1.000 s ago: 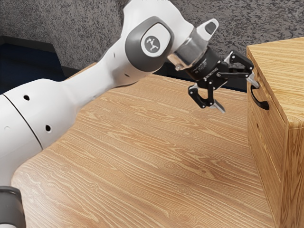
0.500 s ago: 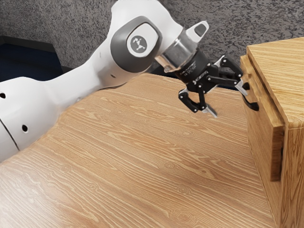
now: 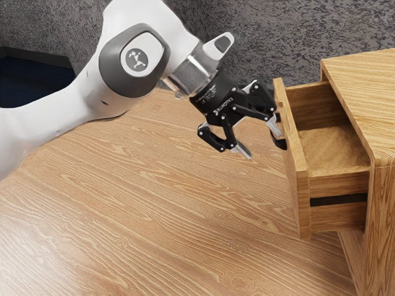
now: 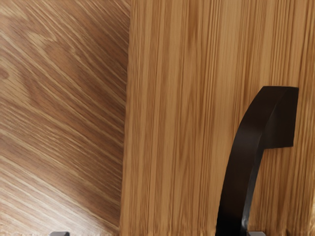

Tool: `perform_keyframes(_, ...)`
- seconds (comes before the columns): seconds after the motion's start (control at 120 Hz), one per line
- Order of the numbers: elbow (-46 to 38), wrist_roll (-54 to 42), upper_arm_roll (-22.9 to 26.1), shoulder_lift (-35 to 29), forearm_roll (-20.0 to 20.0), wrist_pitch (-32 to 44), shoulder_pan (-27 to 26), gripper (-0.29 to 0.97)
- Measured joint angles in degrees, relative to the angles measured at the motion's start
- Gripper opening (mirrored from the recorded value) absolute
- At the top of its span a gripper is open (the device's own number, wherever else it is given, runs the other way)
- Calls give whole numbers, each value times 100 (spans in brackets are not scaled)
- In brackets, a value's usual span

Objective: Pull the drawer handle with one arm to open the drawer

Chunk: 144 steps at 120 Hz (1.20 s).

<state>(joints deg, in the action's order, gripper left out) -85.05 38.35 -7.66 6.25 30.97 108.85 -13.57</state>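
Light wooden drawer [image 3: 327,148] now sits well out of the tall wooden box cabinet [image 3: 364,74]; half a second ago it was barely ajar. White robot arm [image 3: 123,68] has drawn back toward the exterior view's left with it. Black two-finger gripper [image 3: 263,143] has its fingers spread apart. One finger is hooked at the black curved handle [image 3: 282,145] on the drawer front and the other hangs free over the wood-grain table [image 3: 154,203], so nothing is clamped. Handle is mostly hidden behind that finger in the exterior view, contact hard to make out. Cabinet is cut off at the exterior view's right edge, and the drawer's inside is partly visible. Wrist view: handle [image 4: 244,172] runs off the lower edge, lower mount unseen, drawer front [image 4: 187,98] close up, table [image 4: 59,98] beside it
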Motion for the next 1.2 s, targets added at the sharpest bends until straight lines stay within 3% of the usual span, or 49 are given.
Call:
perform_keyframes(0.758,-1924,-91,-217,-1828,-377,81,363,37)
perform_keyframes(1.075,-2347,-96,-261,-2297,-531,114,158,36)
perform_keyframes(1.142,-2546,-99,-219,-2703,-676,98,150,40)
perform_keyframes(1.2,-2592,-253,-46,-3312,-1125,-38,151,46)
